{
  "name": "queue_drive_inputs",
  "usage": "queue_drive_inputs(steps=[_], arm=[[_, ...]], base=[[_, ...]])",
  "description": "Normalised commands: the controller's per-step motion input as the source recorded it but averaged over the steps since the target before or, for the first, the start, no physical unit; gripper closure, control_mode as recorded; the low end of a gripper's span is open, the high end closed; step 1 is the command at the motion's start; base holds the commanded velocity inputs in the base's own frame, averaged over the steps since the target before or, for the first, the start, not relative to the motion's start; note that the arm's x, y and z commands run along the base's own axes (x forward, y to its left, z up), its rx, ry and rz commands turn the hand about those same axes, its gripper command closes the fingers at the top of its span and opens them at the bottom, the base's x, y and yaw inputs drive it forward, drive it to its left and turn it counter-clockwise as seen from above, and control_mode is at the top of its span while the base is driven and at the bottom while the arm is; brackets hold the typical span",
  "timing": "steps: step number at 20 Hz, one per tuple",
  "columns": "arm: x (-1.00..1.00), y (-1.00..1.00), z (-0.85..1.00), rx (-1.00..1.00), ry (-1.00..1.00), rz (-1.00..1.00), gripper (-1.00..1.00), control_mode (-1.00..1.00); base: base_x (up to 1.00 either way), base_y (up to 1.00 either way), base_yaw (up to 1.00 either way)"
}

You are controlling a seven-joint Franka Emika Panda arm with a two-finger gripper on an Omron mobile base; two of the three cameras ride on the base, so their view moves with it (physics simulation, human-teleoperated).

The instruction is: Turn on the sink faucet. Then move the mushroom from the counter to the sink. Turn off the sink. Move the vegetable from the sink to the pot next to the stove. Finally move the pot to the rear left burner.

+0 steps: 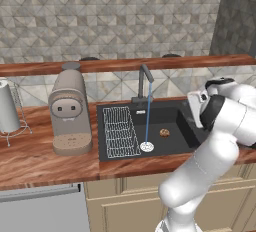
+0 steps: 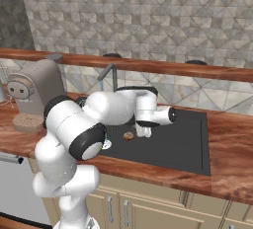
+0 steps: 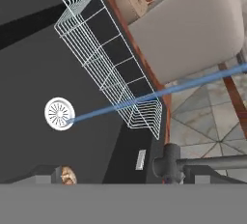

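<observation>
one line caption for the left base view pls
Water runs from the faucet into the sink, where the mushroom lies.

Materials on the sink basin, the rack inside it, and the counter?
Sink basin: looks like matte black composite or coated metal; flat, no glare, so I can't say which. Rack: thin light wire, probably coated or plated steel; open grid you can see through. Counter: reddish-brown wood with visible grain streaks, slightly glossy as if sealed.

Wooden counter (image 1: 40,161) (reddish), coffee machine (image 1: 70,111), black sink (image 1: 185,131) holding mushroom (image 1: 164,133)
</observation>
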Motion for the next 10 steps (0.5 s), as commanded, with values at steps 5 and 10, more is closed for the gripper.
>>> queue_drive_inputs(steps=[5, 10], arm=[[0.49, 0.13, 0.05, 0.15, 0.08, -0.16, -1.00, -1.00], [0.49, 0.07, -0.05, 0.05, 0.07, -0.14, -1.00, -1.00]], base=[[0.00, 0.00, 0.00], [0.00, 0.00, 0.00]])
